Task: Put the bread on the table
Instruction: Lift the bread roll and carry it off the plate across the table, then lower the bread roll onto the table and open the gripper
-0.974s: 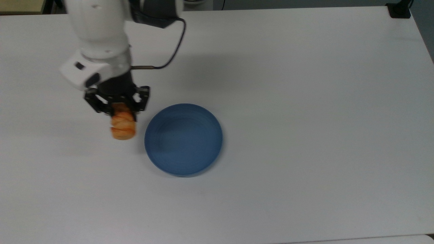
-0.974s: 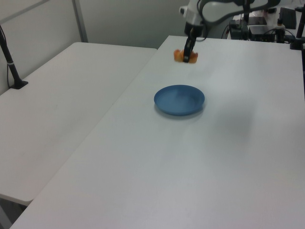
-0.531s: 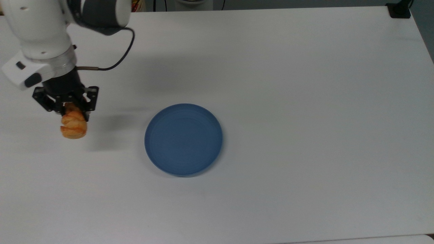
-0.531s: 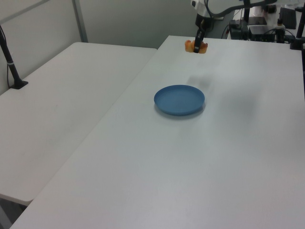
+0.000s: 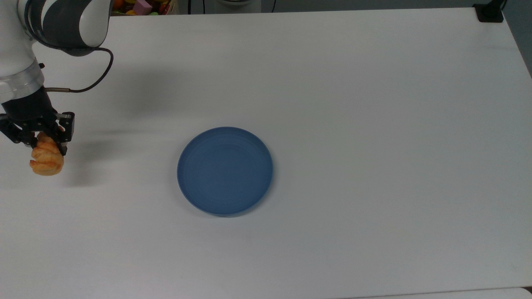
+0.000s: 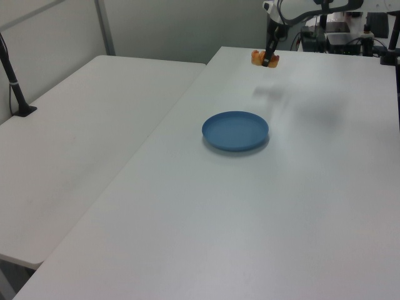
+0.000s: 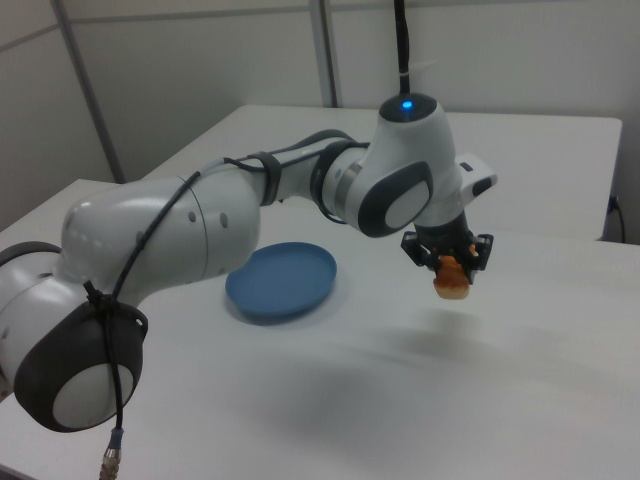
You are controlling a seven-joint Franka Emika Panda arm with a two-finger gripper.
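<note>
The bread [image 5: 46, 158] is a small golden-orange ridged roll hanging from my gripper [image 5: 39, 139], which is closed around its middle. It is held above the white table [image 5: 374, 124] at the top view's far left, with its shadow on the tabletop to its right. In the left view the bread [image 6: 259, 58] and gripper [image 6: 270, 59] are at the table's far end. In the right view the bread [image 7: 451, 279] dangles below the gripper [image 7: 449, 262], clear of the table [image 7: 500, 380].
A round blue plate [image 5: 225, 170] lies near the table's middle, well right of the bread in the top view; plate [image 6: 235, 130], plate [image 7: 281, 280]. A second white table [image 6: 81, 137] adjoins on the left view's left. Coloured objects [image 5: 143, 6] sit beyond the far edge.
My gripper has carried the bread steadily away from the blue plate, toward the top view's left edge and slightly down. Its hold on the bread is unchanged.
</note>
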